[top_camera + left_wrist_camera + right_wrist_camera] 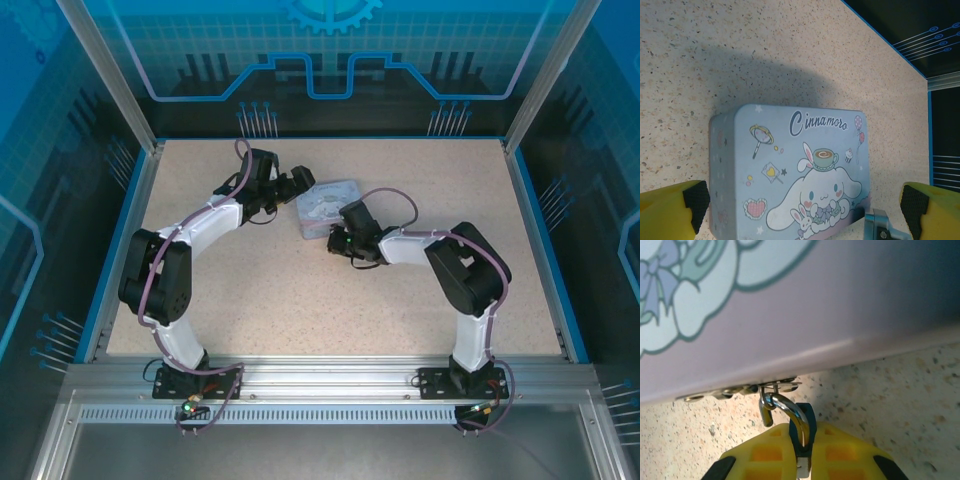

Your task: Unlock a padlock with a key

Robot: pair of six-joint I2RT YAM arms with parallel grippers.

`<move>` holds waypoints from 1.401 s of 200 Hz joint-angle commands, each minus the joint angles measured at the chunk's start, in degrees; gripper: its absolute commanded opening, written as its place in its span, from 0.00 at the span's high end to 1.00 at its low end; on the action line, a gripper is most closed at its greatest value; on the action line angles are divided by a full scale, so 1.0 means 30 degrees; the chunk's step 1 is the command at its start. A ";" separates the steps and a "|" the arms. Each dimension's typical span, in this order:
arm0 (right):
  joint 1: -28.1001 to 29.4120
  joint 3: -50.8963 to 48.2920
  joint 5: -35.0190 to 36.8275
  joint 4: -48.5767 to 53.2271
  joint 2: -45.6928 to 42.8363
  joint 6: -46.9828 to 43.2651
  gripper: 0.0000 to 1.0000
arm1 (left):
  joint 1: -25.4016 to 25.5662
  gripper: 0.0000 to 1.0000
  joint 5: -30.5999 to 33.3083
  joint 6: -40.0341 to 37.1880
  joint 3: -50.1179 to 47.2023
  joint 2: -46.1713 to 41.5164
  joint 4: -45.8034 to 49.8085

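Observation:
The padlock (801, 432) has a dark blue body and a chrome shackle (788, 409). The shackle hooks through the small metal hasp (780, 387) under the edge of the pale blue cartoon tin (790, 315). My right gripper (802, 445) is shut on the padlock body, its yellow fingers (760, 452) pressed to both sides. One bare shackle end hangs left of the body. My left gripper (802, 202) is open wide over the tin (790, 165), touching nothing. In the top view the left gripper (296, 185) and right gripper (338, 240) flank the tin (325, 203). The key is hidden.
A blue-grey metal part (879, 224) with a screw sits at the tin's near right corner; I cannot tell what it is. The speckled tabletop (300, 290) is bounded by a blue rim (545, 240) and glass walls.

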State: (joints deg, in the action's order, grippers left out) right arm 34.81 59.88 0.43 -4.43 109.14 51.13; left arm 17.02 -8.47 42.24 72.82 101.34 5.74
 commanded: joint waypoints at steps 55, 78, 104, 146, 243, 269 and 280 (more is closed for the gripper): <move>-0.1197 -0.0301 -0.1769 0.4683 -0.2608 -0.1874 1.00 | 0.0091 0.01 0.0521 -0.1072 -0.0806 -0.2000 0.0580; -0.1657 -0.0143 -0.2368 0.6012 -0.3109 -0.2440 1.00 | 0.0380 0.01 0.0932 -0.1461 -0.1009 -0.2413 0.0928; -0.2201 0.0242 -0.3027 0.7666 -0.3537 -0.3165 1.00 | 0.0661 0.01 0.1120 -0.1568 -0.1365 -0.2750 0.0903; -0.3071 0.1417 -0.4900 1.0140 -0.3573 -0.4681 1.00 | 0.1347 0.01 0.1589 -0.2012 -0.1319 -0.2704 0.1198; -0.3913 -0.0348 -0.4374 0.9484 -0.3129 -0.5524 1.00 | 0.3755 0.01 0.4338 -0.4311 -0.0013 -0.1024 0.4455; -0.4093 -0.1016 -0.3969 0.8887 -0.3385 -0.5593 1.00 | 0.4348 0.01 0.5022 -0.4870 0.0204 -0.0511 0.4918; -0.4270 -0.1395 -0.3889 0.8496 -0.3584 -0.5561 1.00 | 0.4562 0.01 0.5238 -0.5019 0.0154 -0.0366 0.4945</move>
State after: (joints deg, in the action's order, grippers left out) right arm 23.55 58.43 -12.03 22.55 99.83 34.81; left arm 29.17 4.01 30.17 71.53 98.76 17.96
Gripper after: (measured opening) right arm 0.081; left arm 0.989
